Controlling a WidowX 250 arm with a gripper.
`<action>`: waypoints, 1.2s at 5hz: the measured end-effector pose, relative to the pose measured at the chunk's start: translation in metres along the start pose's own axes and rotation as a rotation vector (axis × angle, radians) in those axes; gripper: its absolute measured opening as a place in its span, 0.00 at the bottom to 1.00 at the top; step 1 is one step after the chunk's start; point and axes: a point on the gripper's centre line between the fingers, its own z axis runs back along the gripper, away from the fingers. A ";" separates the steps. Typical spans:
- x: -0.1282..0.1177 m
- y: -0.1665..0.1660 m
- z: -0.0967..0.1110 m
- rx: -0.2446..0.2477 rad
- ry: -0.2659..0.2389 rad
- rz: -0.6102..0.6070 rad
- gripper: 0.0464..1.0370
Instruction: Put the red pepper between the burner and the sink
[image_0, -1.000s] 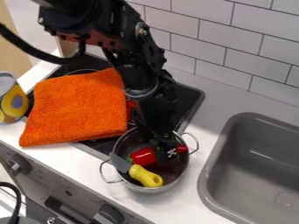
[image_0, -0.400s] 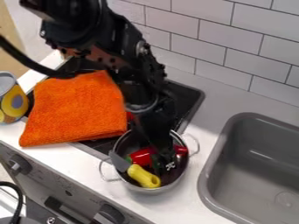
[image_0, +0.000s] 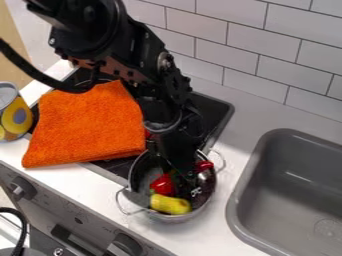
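Where the gripper (image_0: 190, 193) hangs down inside the metal pot (image_0: 179, 218), the red pepper (image_0: 162, 185) lies right at it, with red showing on both sides: a larger patch toward the view's left and a smaller one up by the pot's right wall. Whether the gripper is spread, pressed together or pinching the pepper, I cannot tell, since its dark lower end hides the middle. The pepper is glossy and bright red, partly covered, and sits within the pot's rim. From the upper left the black arm (image_0: 143, 55) comes in over the stove, bends, and slants steeply down to the pot, a black cable (image_0: 50, 77) looping off to its left.

Just below the pepper in the view, also in the pot, is a utensil with a fat yellow handle (image_0: 170, 204), its grey part near the left rim. The pot, with a wire handle on either side, stands between the dark stove top (image_0: 218, 111) and the grey sink (image_0: 287, 190). Farther left, a folded orange towel (image_0: 87, 122) covers much of the stove top, and a yellow-patterned can (image_0: 15, 115) stands beside it at the view's edge. White tiles (image_0: 267, 62) line the wall behind
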 end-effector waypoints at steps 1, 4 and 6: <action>0.000 0.003 0.007 0.002 -0.016 0.026 0.41; 0.017 0.010 0.048 -0.010 -0.106 0.124 0.41; 0.056 0.028 0.068 0.082 -0.286 0.325 0.41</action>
